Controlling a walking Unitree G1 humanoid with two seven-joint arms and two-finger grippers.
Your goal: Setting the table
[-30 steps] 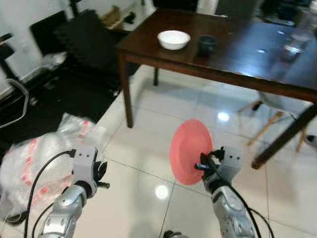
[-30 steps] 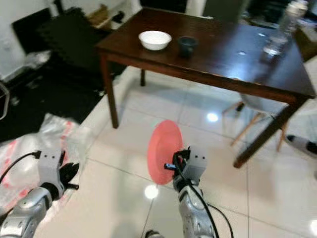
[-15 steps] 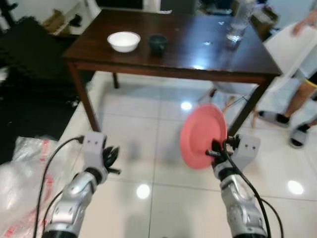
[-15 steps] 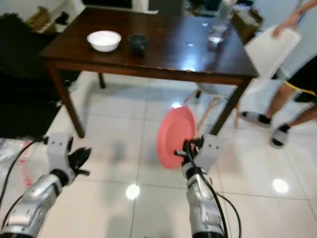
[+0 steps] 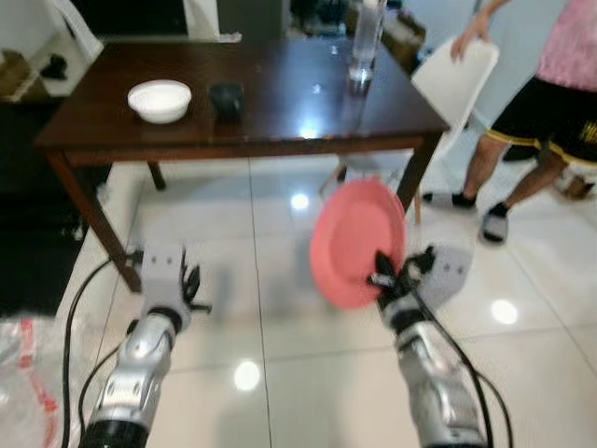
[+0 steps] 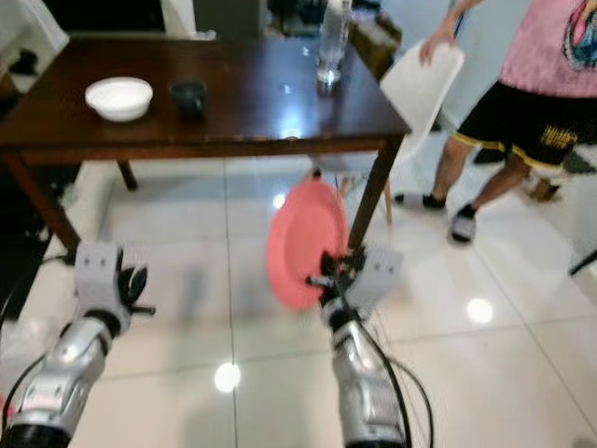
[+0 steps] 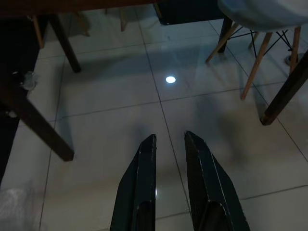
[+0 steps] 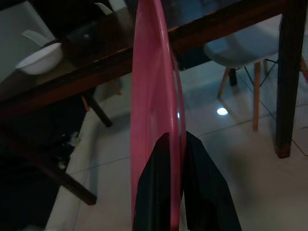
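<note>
Standing on edge, the pink plate (image 5: 357, 245) is pinched at its near rim by the right gripper (image 5: 384, 278), and the dark wooden table (image 5: 280, 103) it is bound for lies straight ahead on the far side, farther from that arm than from the left gripper (image 7: 169, 159), which hangs free with its 2 fingers narrowly parted around nothing. Against 0.5 s ago the view has swung right, so the white bowl (image 5: 159, 100) and dark cup (image 5: 226, 98) sit further left and more of the person (image 5: 550, 112) by the white chair (image 5: 455, 79) is visible.

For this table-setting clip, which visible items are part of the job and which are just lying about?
Part of the job: pink plate clamped on edge in the right gripper; dark table; white bowl; dark cup.

Just about: water bottle; white chair; plastic bag; a standing person.
</note>
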